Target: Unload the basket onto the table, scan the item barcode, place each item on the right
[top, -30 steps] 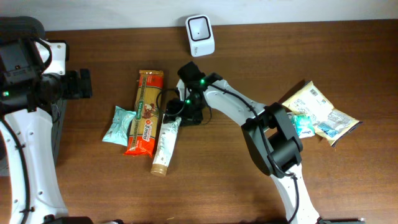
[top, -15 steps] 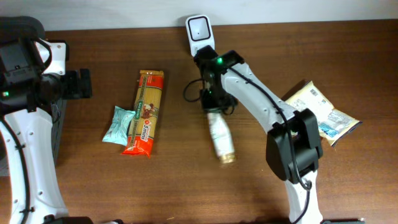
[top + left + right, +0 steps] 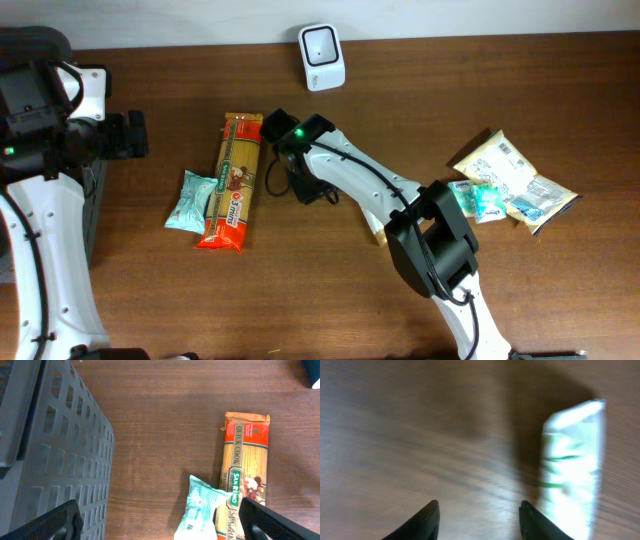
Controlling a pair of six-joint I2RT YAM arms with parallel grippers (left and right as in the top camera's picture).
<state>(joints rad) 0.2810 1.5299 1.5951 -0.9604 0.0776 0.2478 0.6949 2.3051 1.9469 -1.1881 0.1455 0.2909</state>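
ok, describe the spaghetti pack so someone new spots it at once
On the left half of the wooden table two items lie together. The pack of spaghetti is the right-hand one. Unlike the small teal pouch against its left side, it is long and narrow, with orange-red ends and a green label.

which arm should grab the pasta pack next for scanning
Probably right. The right hand is open, empty, mid-table close to the pasta pack and scanner; the left hand sits farther off by the grey basket.
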